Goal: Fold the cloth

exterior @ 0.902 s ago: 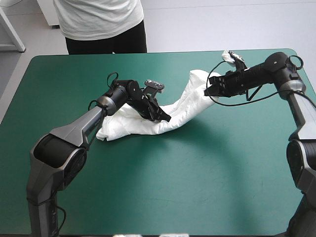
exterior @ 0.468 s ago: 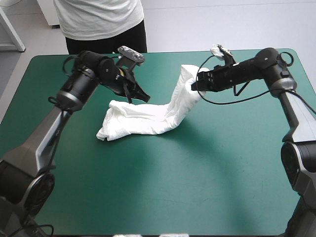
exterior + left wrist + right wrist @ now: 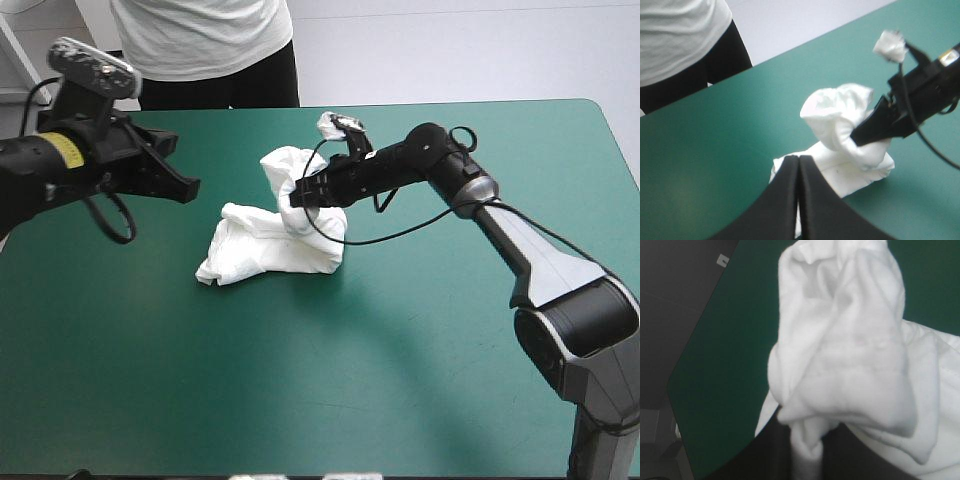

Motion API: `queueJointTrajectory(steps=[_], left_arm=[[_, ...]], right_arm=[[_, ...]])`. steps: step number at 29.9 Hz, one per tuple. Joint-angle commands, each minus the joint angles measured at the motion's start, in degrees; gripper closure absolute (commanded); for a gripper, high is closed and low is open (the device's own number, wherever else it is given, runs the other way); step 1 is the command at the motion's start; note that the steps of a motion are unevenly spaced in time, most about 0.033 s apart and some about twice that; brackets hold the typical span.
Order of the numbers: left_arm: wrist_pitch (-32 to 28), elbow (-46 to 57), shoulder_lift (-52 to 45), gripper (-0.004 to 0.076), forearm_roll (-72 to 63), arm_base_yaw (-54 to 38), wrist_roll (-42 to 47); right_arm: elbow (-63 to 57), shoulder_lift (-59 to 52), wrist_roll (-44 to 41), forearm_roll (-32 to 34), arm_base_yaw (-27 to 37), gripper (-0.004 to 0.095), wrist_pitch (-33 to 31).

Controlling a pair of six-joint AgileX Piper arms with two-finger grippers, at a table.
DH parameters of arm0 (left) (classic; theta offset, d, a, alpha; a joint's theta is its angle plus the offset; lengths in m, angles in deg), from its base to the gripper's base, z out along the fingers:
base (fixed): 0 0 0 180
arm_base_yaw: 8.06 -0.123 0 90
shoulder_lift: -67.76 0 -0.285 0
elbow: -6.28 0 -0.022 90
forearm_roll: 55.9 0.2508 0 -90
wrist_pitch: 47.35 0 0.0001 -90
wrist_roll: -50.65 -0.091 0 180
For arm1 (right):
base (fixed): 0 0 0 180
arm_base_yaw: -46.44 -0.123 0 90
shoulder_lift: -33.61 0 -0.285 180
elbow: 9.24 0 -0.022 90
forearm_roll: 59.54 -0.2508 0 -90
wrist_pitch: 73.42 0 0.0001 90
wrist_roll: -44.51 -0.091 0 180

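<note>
The white T-shirt [image 3: 262, 250] rests as a crumpled heap on the teal-green surface [image 3: 400, 380], with the cover showing all round it. Its lower part lies flat and loosely layered. From the heap's far right end a bunched fold stands up off the rest and curls over in a rounded knot. The right tool [image 3: 293, 198] is clenched on that upstanding fold, reaching in from the T-shirt's right side with its arm stretched out over the surface. In the right wrist view this tool [image 3: 810, 455] has its black fingers [image 3: 772, 452] nearly together with a twisted strip of white fabric pinched between them, and the bulk of the fold [image 3: 850, 355] billows ahead of them. The left wrist view shows the same grip from the other side: the right tool [image 3: 856, 139] presses into the side of the knot, above the flat part of the T-shirt [image 3: 860, 165]. The left tool [image 3: 186, 187] hangs in the air to the T-shirt's left, apart from it and grasping nothing. Its fingers [image 3: 782, 200] meet in a single pointed arch, clenched on empty air and pointing toward the heap.
</note>
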Motion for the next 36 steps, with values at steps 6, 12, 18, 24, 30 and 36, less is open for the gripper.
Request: queueJointTrajectory(steps=[6,12,18,24,30,36], left_arm=[[2.2,-1.4,-6.5,0.0734,2.0,0.2,2.8],[2.2,-1.4,-7.2,0.0734,2.0,0.2,3.0],[2.2,-1.4,-7.6,0.0734,1.4,0.2,3.0],[2.2,-1.4,-8.1,0.0734,-3.4,0.2,2.9],[2.2,-1.4,-8.1,0.0734,-5.7,0.2,2.7],[2.2,-1.4,-8.1,0.0734,-5.8,0.2,2.7]], right_arm=[[1.9,2.9,8.6,-13.3,-5.6,0.0535,2.1],[3.3,3.3,11.3,-15.1,-5.0,0.0281,-0.8],[11.1,3.3,4.8,-6.5,-1.1,0.0293,-10.2],[16.2,1.1,-7.9,14.6,4.5,0.0324,-17.1],[16.2,-0.1,-10.3,18.5,7.1,0.0327,-17.1],[16.1,2.4,-10.2,20.7,7.0,0.0327,-17.1]])
